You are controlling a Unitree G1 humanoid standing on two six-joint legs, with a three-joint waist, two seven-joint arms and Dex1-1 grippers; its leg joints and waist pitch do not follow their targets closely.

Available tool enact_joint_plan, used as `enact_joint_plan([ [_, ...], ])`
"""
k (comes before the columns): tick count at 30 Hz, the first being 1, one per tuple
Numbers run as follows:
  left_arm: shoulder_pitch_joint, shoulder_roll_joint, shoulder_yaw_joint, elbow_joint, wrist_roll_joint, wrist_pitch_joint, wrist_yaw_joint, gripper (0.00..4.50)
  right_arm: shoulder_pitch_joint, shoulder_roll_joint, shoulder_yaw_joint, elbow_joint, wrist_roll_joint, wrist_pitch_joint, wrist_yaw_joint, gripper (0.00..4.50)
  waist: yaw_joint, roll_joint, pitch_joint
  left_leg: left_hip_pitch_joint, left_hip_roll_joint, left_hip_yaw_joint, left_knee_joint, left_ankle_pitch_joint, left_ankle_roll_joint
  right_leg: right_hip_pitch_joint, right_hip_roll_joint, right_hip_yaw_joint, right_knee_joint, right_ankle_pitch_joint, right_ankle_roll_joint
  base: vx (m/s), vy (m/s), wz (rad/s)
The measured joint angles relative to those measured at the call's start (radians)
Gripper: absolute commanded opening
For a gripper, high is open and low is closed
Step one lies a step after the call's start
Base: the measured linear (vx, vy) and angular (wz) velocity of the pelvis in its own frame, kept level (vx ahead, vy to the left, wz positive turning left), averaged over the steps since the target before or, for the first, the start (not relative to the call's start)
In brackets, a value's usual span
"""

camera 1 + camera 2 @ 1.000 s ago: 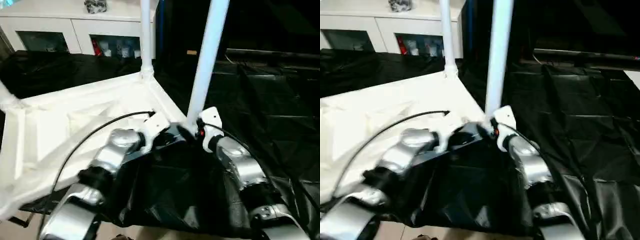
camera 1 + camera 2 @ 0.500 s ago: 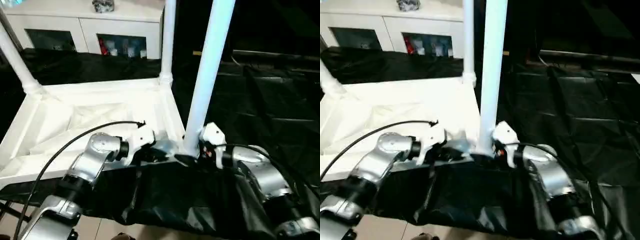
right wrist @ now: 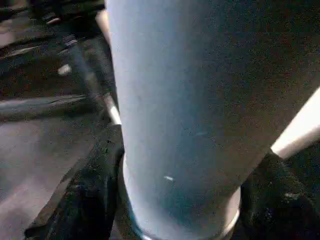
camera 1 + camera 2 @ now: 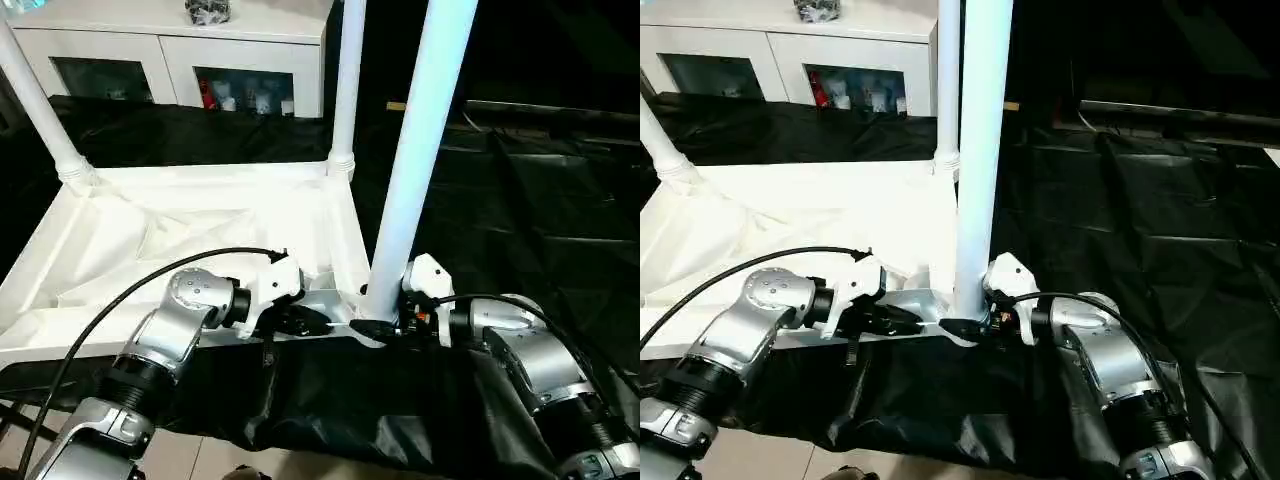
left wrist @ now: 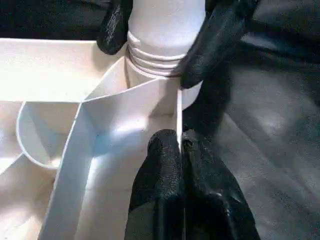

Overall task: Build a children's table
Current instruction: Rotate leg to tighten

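**Operator:** Where is the table right now?

**Observer:** Your table top lies upside down on the black sheet, ribbed underside facing up. Three legs stand upright in corner sockets: a far right leg, a far left leg, and the near leg at the near right corner, just in front of your arms.

**Operator:** What is my right gripper doing?

**Observer:** Your right gripper sits at the base of the near leg, where it meets the corner socket. In the left wrist view its two black fingers stand on either side of the leg's ringed lower end, pinching it. The right wrist view shows the same leg running up between the dark pads.

**Operator:** And the left one?

**Observer:** Your left gripper is on the near rim of the top, just beside that corner socket. Its fingers are pressed together with the thin rim wall caught between them. From the head, you see it at the near edge, close to the right gripper but not touching.

**Operator:** Anything else around?

**Observer:** A white cabinet stands behind the table, with a black cable looping over your left forearm.
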Motion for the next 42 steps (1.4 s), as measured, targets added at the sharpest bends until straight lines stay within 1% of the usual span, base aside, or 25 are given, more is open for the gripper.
enact_joint_plan([
  [2,-0.016,-0.026,0.005,0.027,0.017,0.002,0.056,0.00,-0.013,0.027,-0.020,0.029,-0.018,0.001,-0.075,2.69,-0.002,-0.001,0.000,0.001,0.000,0.000,0.000,0.000,0.000,0.000,0.000,0.000,0.000,-0.002,0.004,0.000,0.000,0.00],
  [5,-0.068,-0.093,0.025,0.104,0.049,0.028,0.197,0.00,-0.085,0.111,-0.065,0.139,-0.053,0.008,-0.277,2.69,-0.011,-0.003,0.000,0.001,0.000,0.000,0.001,0.000,0.000,0.000,0.000,0.000,0.000,-0.002,0.004,0.000,0.000,0.00],
  [8,-0.101,-0.143,0.027,0.144,0.068,0.052,0.293,0.00,-0.127,0.154,-0.094,0.200,-0.065,0.017,-0.419,2.68,-0.020,-0.003,0.000,0.001,-0.001,0.000,0.002,0.000,0.000,0.000,-0.001,0.000,0.000,-0.002,0.004,0.000,0.000,0.00],
  [9,-0.106,-0.151,0.027,0.152,0.069,0.056,0.312,0.00,-0.134,0.164,-0.098,0.213,-0.066,0.015,-0.450,2.68,-0.021,-0.003,0.000,0.001,-0.001,0.000,0.001,0.000,0.000,0.000,-0.001,0.000,0.000,-0.002,0.004,0.000,0.000,0.00],
  [11,-0.136,-0.181,0.036,0.196,0.077,0.061,0.371,0.00,-0.171,0.207,-0.126,0.263,-0.077,0.016,-0.550,2.68,-0.022,-0.003,0.000,0.000,-0.001,0.000,0.001,0.000,0.000,0.000,-0.001,0.000,0.000,-0.002,0.003,0.000,0.000,0.00],
  [15,-0.163,-0.221,0.039,0.231,0.096,0.065,0.440,0.00,-0.211,0.241,-0.156,0.326,-0.093,-0.007,-0.656,2.68,-0.023,-0.002,0.000,0.000,-0.001,0.000,0.001,0.000,0.000,0.000,-0.001,0.000,0.000,0.001,-0.002,0.000,0.000,0.00],
  [16,-0.166,-0.224,0.041,0.234,0.098,0.065,0.446,0.00,-0.222,0.251,-0.170,0.342,-0.093,-0.012,-0.665,3.24,-0.022,-0.002,0.000,0.000,-0.001,0.000,0.001,0.000,0.000,0.000,-0.001,0.000,0.000,0.001,-0.001,0.000,0.000,0.00],
  [17,-0.167,-0.224,0.042,0.234,0.099,0.065,0.448,0.00,-0.226,0.254,-0.174,0.347,-0.093,-0.012,-0.666,3.38,-0.022,-0.002,0.000,-0.001,-0.001,0.000,0.001,0.000,0.000,0.000,-0.001,0.000,0.000,0.000,-0.001,0.000,0.000,0.00],
  [19,-0.167,-0.224,0.043,0.234,0.099,0.064,0.445,0.00,-0.227,0.259,-0.175,0.348,-0.082,-0.018,-0.662,3.41,-0.021,-0.002,-0.001,-0.001,-0.001,0.000,0.001,0.000,0.000,0.000,-0.001,0.000,-0.001,0.000,0.000,0.000,0.000,0.00],
  [20,-0.167,-0.223,0.043,0.234,0.099,0.062,0.441,0.00,-0.226,0.258,-0.175,0.350,-0.078,-0.021,-0.658,3.67,-0.021,-0.002,-0.001,-0.001,-0.001,0.000,0.001,0.000,0.001,0.000,-0.001,0.000,-0.001,0.000,0.000,0.000,0.000,0.00],
  [21,-0.167,-0.221,0.043,0.234,0.099,0.059,0.437,0.00,-0.226,0.257,-0.175,0.350,-0.076,-0.024,-0.652,3.67,-0.021,-0.002,0.000,-0.001,-0.001,0.000,0.001,0.000,0.001,-0.001,-0.001,0.000,-0.001,0.000,0.000,0.000,0.000,0.00],
  [22,-0.166,-0.219,0.042,0.234,0.099,0.058,0.435,0.00,-0.226,0.256,-0.175,0.351,-0.075,-0.025,-0.643,3.80,-0.022,-0.002,0.000,-0.001,-0.001,0.000,0.001,0.000,0.001,-0.001,-0.001,0.000,-0.001,0.000,0.000,0.000,0.000,0.00],
  [25,-0.157,-0.205,0.041,0.224,0.098,0.045,0.406,0.00,-0.204,0.226,-0.143,0.344,-0.091,-0.067,-0.579,3.80,-0.021,-0.002,0.000,-0.001,-0.001,0.000,0.000,0.000,0.001,-0.001,-0.001,-0.001,-0.001,0.000,0.000,0.000,0.000,0.00],
  [26,-0.155,-0.200,0.041,0.222,0.098,0.040,0.393,0.00,-0.199,0.221,-0.143,0.340,-0.092,-0.075,-0.558,3.80,-0.021,-0.002,0.000,0.000,-0.001,0.000,0.000,0.000,0.000,-0.001,-0.001,-0.001,-0.001,0.000,0.000,0.000,0.000,0.00],
  [27,-0.152,-0.193,0.041,0.219,0.097,0.035,0.377,0.00,-0.194,0.213,-0.142,0.335,-0.091,-0.077,-0.530,3.80,-0.022,-0.001,0.000,0.000,-0.001,0.000,-0.001,0.000,0.000,-0.001,-0.001,-0.001,-0.001,0.000,0.000,0.000,0.000,0.00],
  [31,-0.125,-0.159,0.034,0.180,0.082,0.022,0.292,0.00,-0.149,0.153,-0.110,0.273,-0.072,-0.086,-0.387,3.80,-0.018,0.000,0.000,0.000,-0.001,0.000,-0.001,0.000,0.001,-0.001,-0.001,-0.001,0.000,0.000,0.000,0.000,0.000,0.00],
  [33,-0.115,-0.142,0.026,0.167,0.071,0.013,0.252,0.00,-0.131,0.122,-0.089,0.242,-0.064,-0.086,-0.321,3.80,-0.014,0.000,0.000,0.000,0.000,0.000,-0.001,0.000,0.001,-0.001,-0.001,-0.001,0.000,0.000,0.000,0.000,0.000,0.00],
  [36,-0.104,-0.125,0.023,0.153,0.066,0.002,0.202,0.00,-0.108,0.090,-0.077,0.205,-0.050,-0.078,-0.238,3.80,-0.008,0.001,0.000,0.000,0.000,0.000,-0.001,0.000,0.001,-0.001,-0.001,-0.001,0.000,0.000,-0.001,0.000,0.000,0.00],
  [38,-0.091,-0.105,0.018,0.137,0.058,-0.015,0.155,0.00,-0.079,0.053,-0.061,0.155,-0.034,-0.065,-0.158,3.80,-0.001,0.001,0.000,0.000,0.000,0.000,-0.001,0.000,0.001,0.000,-0.001,-0.001,0.000,0.000,-0.001,0.000,0.000,0.00],
  [42,-0.074,-0.080,0.014,0.114,0.045,-0.021,0.086,0.00,-0.047,0.007,-0.035,0.096,-0.025,-0.060,-0.061,3.80,0.003,0.001,0.000,0.000,0.000,0.000,-0.001,0.000,0.001,0.000,-0.001,-0.001,0.000,0.000,-0.001,0.000,0.000,0.00],
])
